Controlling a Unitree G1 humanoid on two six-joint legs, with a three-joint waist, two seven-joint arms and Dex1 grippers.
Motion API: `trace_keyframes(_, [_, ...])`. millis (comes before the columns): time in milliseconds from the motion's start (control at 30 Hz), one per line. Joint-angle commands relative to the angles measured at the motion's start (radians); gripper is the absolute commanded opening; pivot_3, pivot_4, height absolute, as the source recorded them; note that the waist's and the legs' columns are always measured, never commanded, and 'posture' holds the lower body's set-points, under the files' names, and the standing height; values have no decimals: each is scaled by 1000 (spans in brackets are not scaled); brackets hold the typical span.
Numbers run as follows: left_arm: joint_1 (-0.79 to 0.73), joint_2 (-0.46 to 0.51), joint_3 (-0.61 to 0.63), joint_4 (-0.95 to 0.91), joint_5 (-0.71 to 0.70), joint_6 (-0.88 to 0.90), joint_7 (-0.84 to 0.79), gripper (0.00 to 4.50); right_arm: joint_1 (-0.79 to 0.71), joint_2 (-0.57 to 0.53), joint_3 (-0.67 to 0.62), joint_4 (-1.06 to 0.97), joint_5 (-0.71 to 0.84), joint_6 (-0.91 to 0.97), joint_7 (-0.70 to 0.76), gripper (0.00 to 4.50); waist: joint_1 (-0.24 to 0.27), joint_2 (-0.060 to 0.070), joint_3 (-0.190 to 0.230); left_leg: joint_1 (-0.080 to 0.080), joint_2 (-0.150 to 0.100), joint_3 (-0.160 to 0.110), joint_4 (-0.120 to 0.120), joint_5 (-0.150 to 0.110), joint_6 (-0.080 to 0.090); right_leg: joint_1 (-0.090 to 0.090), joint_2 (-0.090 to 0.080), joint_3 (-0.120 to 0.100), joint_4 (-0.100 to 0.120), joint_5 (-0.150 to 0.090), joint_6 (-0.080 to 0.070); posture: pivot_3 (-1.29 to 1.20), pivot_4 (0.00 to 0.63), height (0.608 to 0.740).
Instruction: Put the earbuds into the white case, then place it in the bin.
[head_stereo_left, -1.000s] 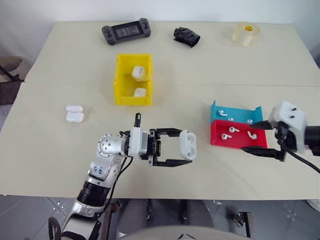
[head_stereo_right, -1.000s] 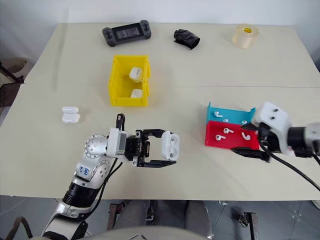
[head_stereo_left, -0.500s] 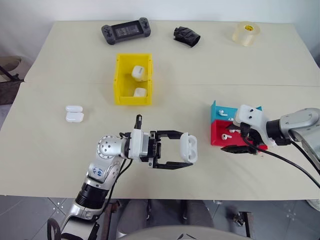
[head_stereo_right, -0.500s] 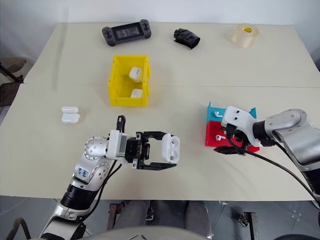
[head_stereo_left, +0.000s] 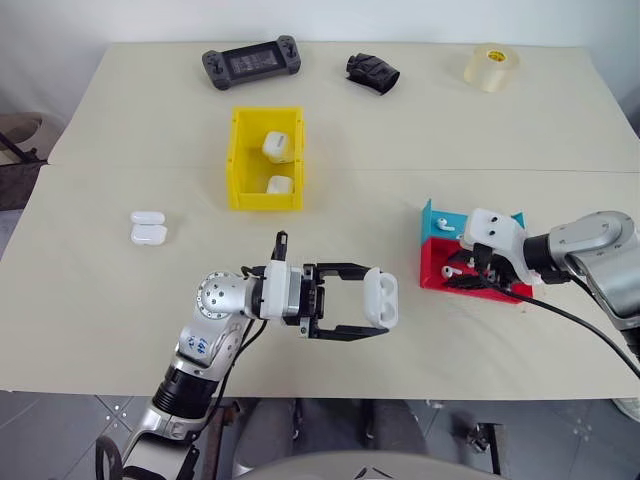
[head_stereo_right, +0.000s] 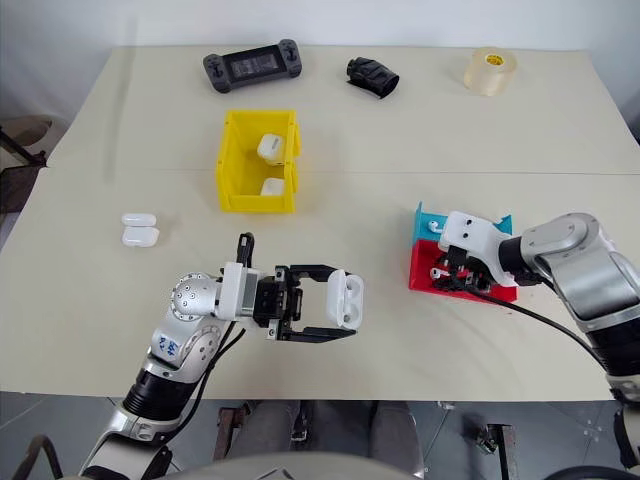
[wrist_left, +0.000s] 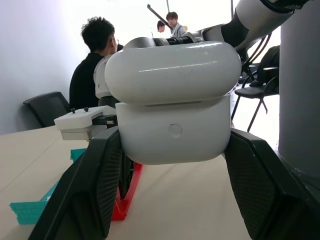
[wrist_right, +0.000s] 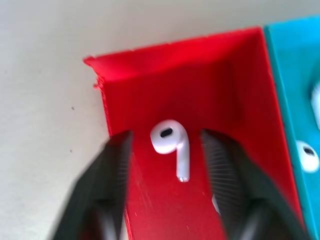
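Holding the white case (head_stereo_left: 379, 297) above the near part of the tabletop (head_stereo_left: 90, 300), your left gripper (head_stereo_left: 366, 305) is clenched on it from both sides, and the lid is open, with the two empty earbud hollows showing. Toward the right edge, your right gripper (wrist_right: 167, 150) is inside the red tray (wrist_right: 220, 95), its fingers (wrist_right: 114, 165) apart on either side of one of the earbuds (wrist_right: 172, 142), not yet touching it. The bud is tiny and glossy, so you may pinch it badly and it could shoot out, or the fingers could push the tray. The other earbuds are partly hidden by this gripper. Farther, near the middle, the bin (head_stereo_left: 240, 160) already holds two white cases.
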Motion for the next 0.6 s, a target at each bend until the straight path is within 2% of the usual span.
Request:
trace_keyframes(33, [3,2,0,-47,2,-17,16,2746,-14,9,-11,0,-16,-17,11,2157,0,0,0,0,0,0,0,0,0,0,0,0,0,0,0,0,150,740])
trace_keyframes(600, [3,7,2,-53,5,-17,30,2746,-10,5,-20,28,-57,-66,54,2157,0,0,0,0,0,0,0,0,0,0,0,0,0,0,0,0,150,740])
